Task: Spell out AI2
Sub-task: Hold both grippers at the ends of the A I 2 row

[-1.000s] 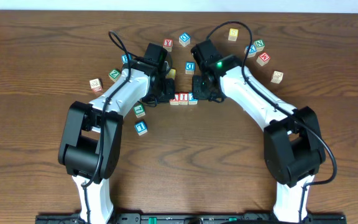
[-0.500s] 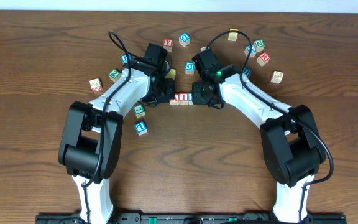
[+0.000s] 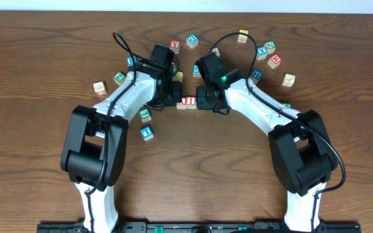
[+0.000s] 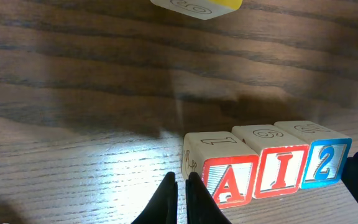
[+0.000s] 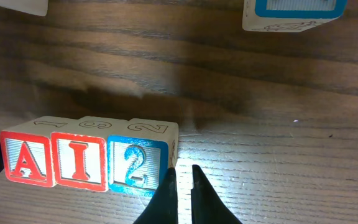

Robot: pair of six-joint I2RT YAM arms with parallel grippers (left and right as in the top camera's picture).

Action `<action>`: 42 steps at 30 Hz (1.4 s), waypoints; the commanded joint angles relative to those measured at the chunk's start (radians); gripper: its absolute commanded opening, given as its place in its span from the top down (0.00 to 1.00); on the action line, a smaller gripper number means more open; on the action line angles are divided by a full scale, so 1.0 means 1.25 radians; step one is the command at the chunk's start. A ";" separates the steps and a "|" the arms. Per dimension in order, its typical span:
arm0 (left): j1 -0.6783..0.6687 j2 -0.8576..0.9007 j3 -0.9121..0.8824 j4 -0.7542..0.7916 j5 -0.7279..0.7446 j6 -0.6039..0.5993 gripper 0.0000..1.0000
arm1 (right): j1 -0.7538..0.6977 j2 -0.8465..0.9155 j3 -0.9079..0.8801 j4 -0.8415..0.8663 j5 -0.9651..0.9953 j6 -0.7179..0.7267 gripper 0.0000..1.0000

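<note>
Painted wooden A-I-2 blocks (image 4: 266, 171): likely light, rigid; pinch flat sides. Left gripper (image 4: 180, 186) (nine o'clock), right gripper (image 5: 183, 182) (three) closed, empty.

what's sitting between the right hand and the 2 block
Nothing visible. The right hand, fingers together, sits right at the open side of the 2 block, which already closes the row after the A block and I block.

I take this for a robot lab bench: a plain wood-grain table (image 3: 31, 77), my left arm (image 3: 123, 97) and right arm (image 3: 258, 103) rising from a black rail (image 3: 193, 226), cables (image 3: 120, 40) looping, toy blocks (image 3: 147, 133) scattered.
</note>
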 commanded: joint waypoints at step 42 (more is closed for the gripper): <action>-0.022 -0.083 -0.003 -0.113 -0.008 0.036 0.92 | 0.006 0.005 -0.009 0.000 -0.010 0.000 0.96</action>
